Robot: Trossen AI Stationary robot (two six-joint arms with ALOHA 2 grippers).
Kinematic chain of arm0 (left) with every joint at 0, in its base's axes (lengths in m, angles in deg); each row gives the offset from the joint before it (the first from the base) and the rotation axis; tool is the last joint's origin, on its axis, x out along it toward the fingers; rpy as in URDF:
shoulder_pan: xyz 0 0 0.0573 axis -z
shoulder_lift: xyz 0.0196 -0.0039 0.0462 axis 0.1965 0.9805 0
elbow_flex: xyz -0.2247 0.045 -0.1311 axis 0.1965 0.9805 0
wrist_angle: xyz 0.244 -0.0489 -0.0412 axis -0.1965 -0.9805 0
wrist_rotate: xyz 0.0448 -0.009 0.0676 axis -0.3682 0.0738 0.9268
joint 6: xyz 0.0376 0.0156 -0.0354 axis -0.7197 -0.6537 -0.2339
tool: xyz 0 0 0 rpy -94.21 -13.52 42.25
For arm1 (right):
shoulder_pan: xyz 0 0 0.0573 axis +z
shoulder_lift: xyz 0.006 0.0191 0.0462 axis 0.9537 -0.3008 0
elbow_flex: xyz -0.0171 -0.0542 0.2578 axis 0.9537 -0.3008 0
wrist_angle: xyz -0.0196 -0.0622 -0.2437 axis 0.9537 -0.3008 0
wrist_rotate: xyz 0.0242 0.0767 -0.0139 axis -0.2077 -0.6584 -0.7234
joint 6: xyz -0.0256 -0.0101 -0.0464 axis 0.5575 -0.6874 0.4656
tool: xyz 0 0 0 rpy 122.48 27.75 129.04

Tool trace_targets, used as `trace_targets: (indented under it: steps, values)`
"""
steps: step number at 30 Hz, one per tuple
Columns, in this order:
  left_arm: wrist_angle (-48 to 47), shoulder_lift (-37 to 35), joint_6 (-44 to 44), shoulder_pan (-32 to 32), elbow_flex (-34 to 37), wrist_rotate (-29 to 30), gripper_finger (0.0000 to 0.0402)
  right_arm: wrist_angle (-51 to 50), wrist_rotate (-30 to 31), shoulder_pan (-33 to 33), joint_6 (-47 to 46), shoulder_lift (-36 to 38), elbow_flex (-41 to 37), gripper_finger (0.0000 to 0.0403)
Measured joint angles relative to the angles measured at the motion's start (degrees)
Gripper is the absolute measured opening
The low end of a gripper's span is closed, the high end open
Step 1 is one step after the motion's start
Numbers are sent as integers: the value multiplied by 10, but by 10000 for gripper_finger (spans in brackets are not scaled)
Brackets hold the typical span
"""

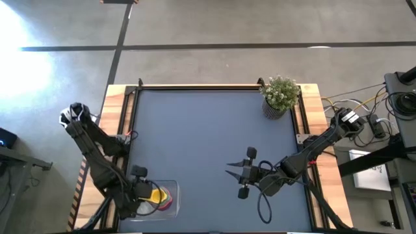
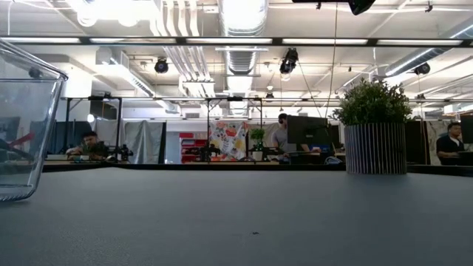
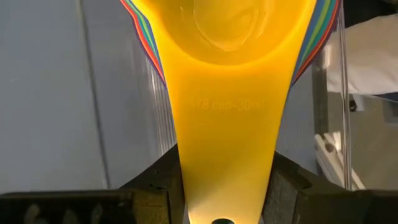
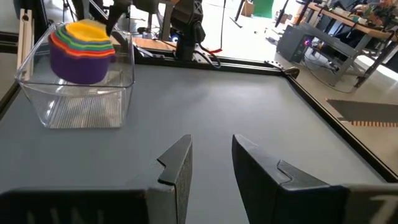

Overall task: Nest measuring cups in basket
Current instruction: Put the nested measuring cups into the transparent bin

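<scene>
Grey tabletop (image 1: 208, 143) carries the basket (image 4: 118, 93) at its near-left corner. Inside it, nested cups (image 4: 81, 53); your left gripper (image 3: 227, 193) clamps the yellow cup (image 3: 227, 81) handle. Next: release, lift clear. Right gripper (image 4: 211, 165) idles right of basket, fingers parted, empty.

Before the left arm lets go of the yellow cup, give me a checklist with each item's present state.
1. Left gripper shut on the yellow plastic measuring cup's flat handle: ok.
2. Yellow cup sits on top of the nested stack of coloured cups: ok.
3. Stack is inside the clear plastic rectangular basket: ok.
4. Stack rests on the basket floor: cannot tell.
5. Right gripper open, empty, apart from the basket: ok.
6. All seven cups nested: cannot tell.
</scene>
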Motion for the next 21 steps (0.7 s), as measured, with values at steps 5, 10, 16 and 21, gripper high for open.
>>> trace_targets:
  steps: [5, 10, 16, 21]
  values:
    - [6, 28, -6, 0, 0, 0, 124, 0, 0, 0, 0, 0, 0, 102]
    - [7, 54, -4, 0, 0, 0, 124, 0, 0, 0, 0, 0, 0, 102]
    - [7, 80, 12, 0, 1, 0, 124, 0, 0, 0, 0, 0, 0, 102]
    - [22, 93, 18, 0, 12, -1, 124, 0, 0, 0, 0, 0, 0, 102]
